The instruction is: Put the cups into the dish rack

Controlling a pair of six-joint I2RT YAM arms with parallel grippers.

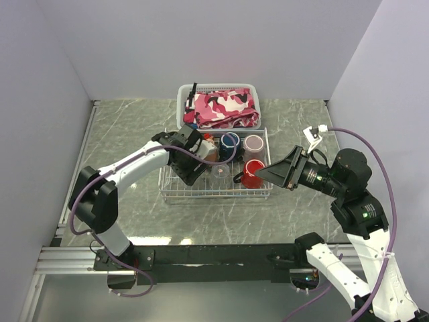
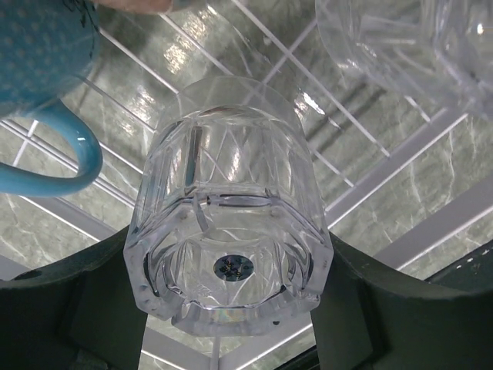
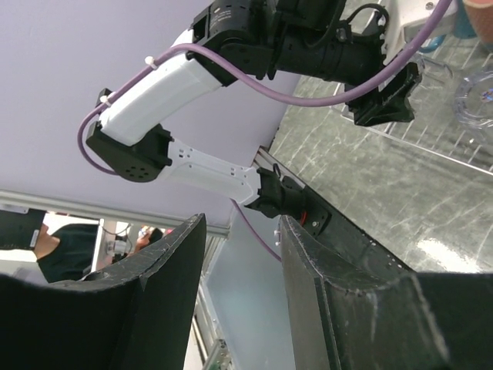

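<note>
Two glasses: one clear glass (image 2: 231,231) is in the left gripper (image 1: 193,166); the second clear glass (image 2: 400,46) is in the dish rack (image 1: 201,197), near the first one.
Step in hand: I judge that it is the placing of the held glass. The left arm reaches over the left part of the rack, and the wrist view shows the wire grid directly behind the glass.
Left jaws: they stand quite wide and close on the clear glass from both sides. The glass lies along the gripper with one end toward the wrist camera; I cannot tell if it is the mouth or the base.
Right jaws: the right gripper (image 3: 240,239) is partly open with nothing between its jaws. It hangs at the right end of the rack, high above the level of the red mug (image 1: 253,173).
Neighbours: the teal mug (image 2: 38,54) is close on one side of the held glass and the second glass on the other; it touches neither.
Other cups: the navy mug (image 1: 230,141) and the mauve-pink mug (image 1: 253,143) stand at the far side of the rack.
Next move: probably to bring the glass down onto the free wires between its neighbours, then open the jaws and lift straight away, without pushing the teal mug.
Risk: smooth glass on thin wires can tip or roll when the jaws release it.
</note>
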